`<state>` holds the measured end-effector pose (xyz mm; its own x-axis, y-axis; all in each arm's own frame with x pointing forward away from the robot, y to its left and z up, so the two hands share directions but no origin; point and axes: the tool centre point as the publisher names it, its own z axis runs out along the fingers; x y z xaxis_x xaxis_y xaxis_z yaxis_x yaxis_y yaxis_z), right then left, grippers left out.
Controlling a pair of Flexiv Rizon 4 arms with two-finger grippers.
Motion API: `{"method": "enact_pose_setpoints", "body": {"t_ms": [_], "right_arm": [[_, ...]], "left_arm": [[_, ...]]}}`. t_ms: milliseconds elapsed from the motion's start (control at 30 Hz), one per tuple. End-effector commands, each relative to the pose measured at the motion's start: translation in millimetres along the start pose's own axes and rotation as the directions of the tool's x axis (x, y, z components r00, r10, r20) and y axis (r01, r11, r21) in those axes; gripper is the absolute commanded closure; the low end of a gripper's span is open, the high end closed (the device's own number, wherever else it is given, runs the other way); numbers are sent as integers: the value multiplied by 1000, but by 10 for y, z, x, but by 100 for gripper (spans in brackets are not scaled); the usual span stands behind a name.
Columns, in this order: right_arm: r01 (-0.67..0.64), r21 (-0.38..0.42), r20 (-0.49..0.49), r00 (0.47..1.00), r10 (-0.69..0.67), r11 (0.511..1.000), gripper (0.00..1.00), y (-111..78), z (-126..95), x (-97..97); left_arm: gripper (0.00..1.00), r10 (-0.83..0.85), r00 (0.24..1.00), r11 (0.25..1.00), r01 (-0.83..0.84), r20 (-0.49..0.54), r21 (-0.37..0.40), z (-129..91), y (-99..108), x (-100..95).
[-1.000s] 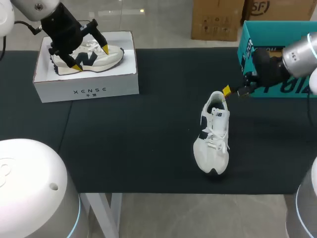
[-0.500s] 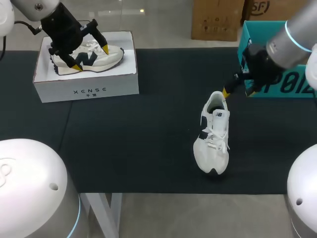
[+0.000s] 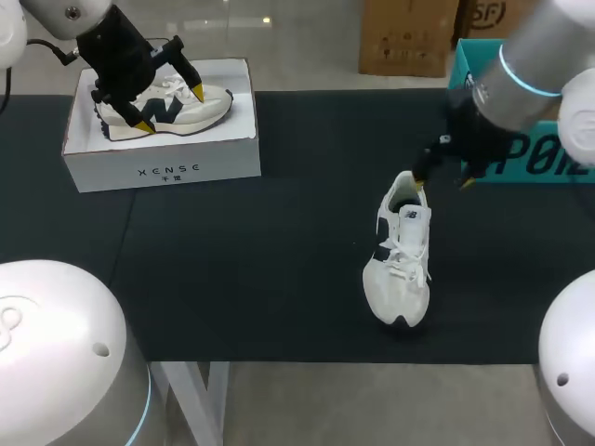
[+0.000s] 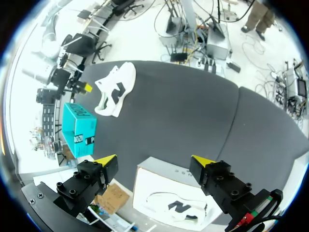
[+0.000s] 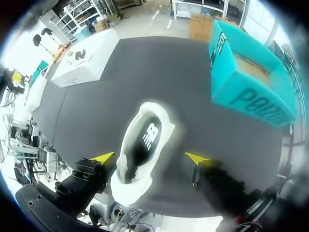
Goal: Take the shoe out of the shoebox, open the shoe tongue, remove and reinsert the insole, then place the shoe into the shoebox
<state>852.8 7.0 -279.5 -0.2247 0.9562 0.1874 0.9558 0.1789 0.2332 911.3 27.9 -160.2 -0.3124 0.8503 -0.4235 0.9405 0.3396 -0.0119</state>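
Observation:
A white shoebox (image 3: 160, 160) stands at the far left with a white and navy shoe (image 3: 172, 104) in it. My left gripper (image 3: 170, 109) hangs open just above that shoe, and the box shows under its fingers in the left wrist view (image 4: 169, 198). A second white shoe (image 3: 400, 251) lies on the black mat right of centre, toe toward the front edge. My right gripper (image 3: 442, 179) is open over its heel. In the right wrist view the shoe (image 5: 145, 145) lies below and between the spread fingers of the gripper (image 5: 149, 158), which do not touch it.
A teal open box (image 3: 521, 111) stands at the far right, close behind my right arm, and also shows in the right wrist view (image 5: 251, 82). The black mat (image 3: 279, 232) covers the table between the two boxes.
My right arm has swung left from beside the teal box to above the shoe's heel, its fingers now pointing down. The left arm and both shoes have kept still.

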Motion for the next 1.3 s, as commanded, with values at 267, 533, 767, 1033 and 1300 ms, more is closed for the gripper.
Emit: {"method": "enact_pose_setpoints", "body": {"t_ms": [267, 533, 767, 1033, 1300], "right_arm": [[-79, 105, 56, 996, 73, 991, 100, -4, 342, 266], [-148, 126, 85, 987, 138, 981, 100, 127, 533, 209], [-202, 139, 100, 977, 189, 969, 100, 175, 822, 158], [-224, 146, 103, 972, 211, 963, 100, 89, 1177, 159], [-237, 160, 101, 970, 223, 958, 100, -33, 1526, 96]], "left_arm": [[0, 1, 1000, 1000, -1, -4, 0, 0, 6, -7], [0, 1, 1000, 1000, -1, -4, 0, 0, 6, -7], [0, 1, 1000, 1000, -1, -4, 0, 0, 6, -7], [0, 1, 1000, 1000, -1, -4, 0, 0, 6, -7], [0, 1, 1000, 1000, -1, -4, 0, 0, 6, -7]]}}
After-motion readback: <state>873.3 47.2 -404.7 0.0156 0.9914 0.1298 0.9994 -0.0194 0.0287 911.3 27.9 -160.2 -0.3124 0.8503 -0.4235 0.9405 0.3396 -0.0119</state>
